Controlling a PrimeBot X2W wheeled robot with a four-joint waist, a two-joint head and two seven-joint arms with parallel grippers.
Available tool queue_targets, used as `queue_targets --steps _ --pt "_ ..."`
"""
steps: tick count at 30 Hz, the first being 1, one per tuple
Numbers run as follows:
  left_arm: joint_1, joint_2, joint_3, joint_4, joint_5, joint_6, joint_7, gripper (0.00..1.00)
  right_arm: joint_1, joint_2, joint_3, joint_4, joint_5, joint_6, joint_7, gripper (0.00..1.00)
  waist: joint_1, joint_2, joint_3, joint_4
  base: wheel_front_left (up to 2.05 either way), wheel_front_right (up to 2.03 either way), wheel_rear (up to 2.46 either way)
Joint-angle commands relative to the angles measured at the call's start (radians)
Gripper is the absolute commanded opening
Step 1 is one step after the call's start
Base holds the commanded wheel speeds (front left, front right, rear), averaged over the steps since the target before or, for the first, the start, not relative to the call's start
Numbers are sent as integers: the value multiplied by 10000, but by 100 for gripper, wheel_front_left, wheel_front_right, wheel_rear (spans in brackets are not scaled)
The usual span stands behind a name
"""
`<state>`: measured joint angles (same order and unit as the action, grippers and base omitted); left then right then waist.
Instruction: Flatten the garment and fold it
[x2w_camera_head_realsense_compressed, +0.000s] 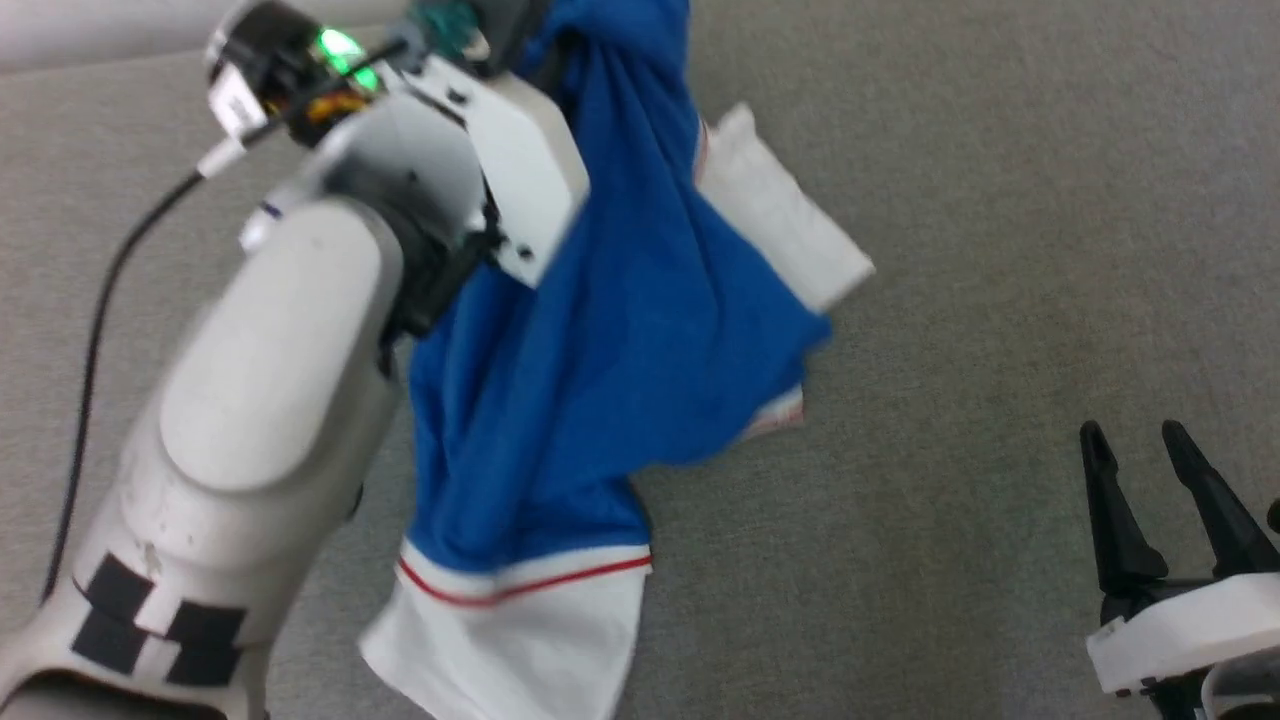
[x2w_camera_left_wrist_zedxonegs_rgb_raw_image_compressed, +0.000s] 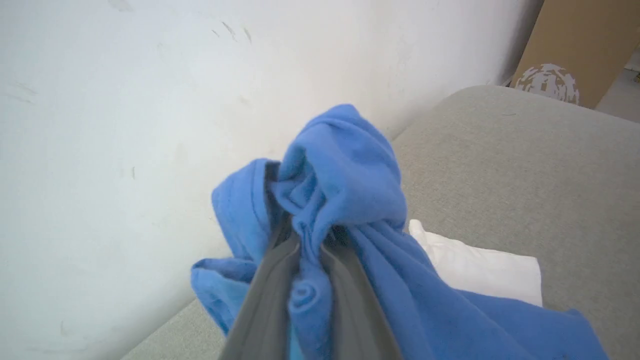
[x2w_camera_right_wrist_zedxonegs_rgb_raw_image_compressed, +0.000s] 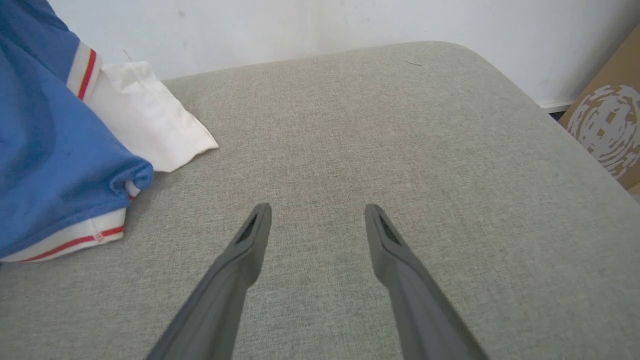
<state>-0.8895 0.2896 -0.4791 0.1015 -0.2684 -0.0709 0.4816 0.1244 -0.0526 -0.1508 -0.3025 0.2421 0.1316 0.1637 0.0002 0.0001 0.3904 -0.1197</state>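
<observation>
A: Well, where is the garment (x2w_camera_head_realsense_compressed: 600, 340) to be found?

B: It is seen hanging in a bunch from the left gripper (x2w_camera_left_wrist_zedxonegs_rgb_raw_image_compressed: 307, 245), lifted above the grey cushioned surface (x2w_camera_head_realsense_compressed: 1000, 200). Its lower folds are draped beside the left arm (x2w_camera_head_realsense_compressed: 270, 380).

A: How is that gripper's grasp described?

B: The two dark fingers (x2w_camera_left_wrist_zedxonegs_rgb_raw_image_compressed: 265, 300) are drawn nearly together, and a wad of blue cloth is pinched between them. More cloth is heaped over the tips, so the tips themselves are hidden.

A: And the sleeves?

B: One white sleeve (x2w_camera_head_realsense_compressed: 790, 230) is laid on the surface at the far right of the blue cloth. The other white sleeve (x2w_camera_head_realsense_compressed: 510, 640) is seen at the near end, bordered by a thin red stripe (x2w_camera_head_realsense_compressed: 520, 585).

A: What is noted of the right gripper (x2w_camera_head_realsense_compressed: 1133, 440)?

B: It is held well apart from the garment, at the lower right of the head view, over bare surface. Its fingers (x2w_camera_right_wrist_zedxonegs_rgb_raw_image_compressed: 240, 270) are spread wide and nothing is held between them.

A: Is anything else recorded?

B: A pale wall (x2w_camera_left_wrist_zedxonegs_rgb_raw_image_compressed: 125, 100) is seen behind the surface, a cardboard box (x2w_camera_right_wrist_zedxonegs_rgb_raw_image_compressed: 605, 130) beyond its rounded corner, and a black cable (x2w_camera_head_realsense_compressed: 100, 330) beside the left arm.
</observation>
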Motion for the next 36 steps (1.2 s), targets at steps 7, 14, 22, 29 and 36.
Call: queue_targets --steps 7,14,22,29,36 --pt "-501 196 115 2097 397 50 -971 0 -415 24 365 261 166 -9 -338 100 -2 -1 1295 -1009 0 0 0" --pt "-317 -126 278 3370 189 421 -1711 100 -560 24 342 376 120 -9 -460 100 -2 -1 1613 -849 0 0 0" --pt "-572 -824 645 3236 -228 737 -3263 100 -753 24 264 234 -137 -9 -217 100 -2 -1 1017 -58 0 0 0" --pt "536 -906 1190 1408 -721 1127 -4538 100 -490 24 102 85 -199 -9 -21 100 -2 -1 -238 466 0 0 0" --pt "4121 -148 1955 -1685 -1019 2056 -5061 100 77 24 -60 -237 -220 -9 -90 100 -2 -1 -1511 544 0 0 0"
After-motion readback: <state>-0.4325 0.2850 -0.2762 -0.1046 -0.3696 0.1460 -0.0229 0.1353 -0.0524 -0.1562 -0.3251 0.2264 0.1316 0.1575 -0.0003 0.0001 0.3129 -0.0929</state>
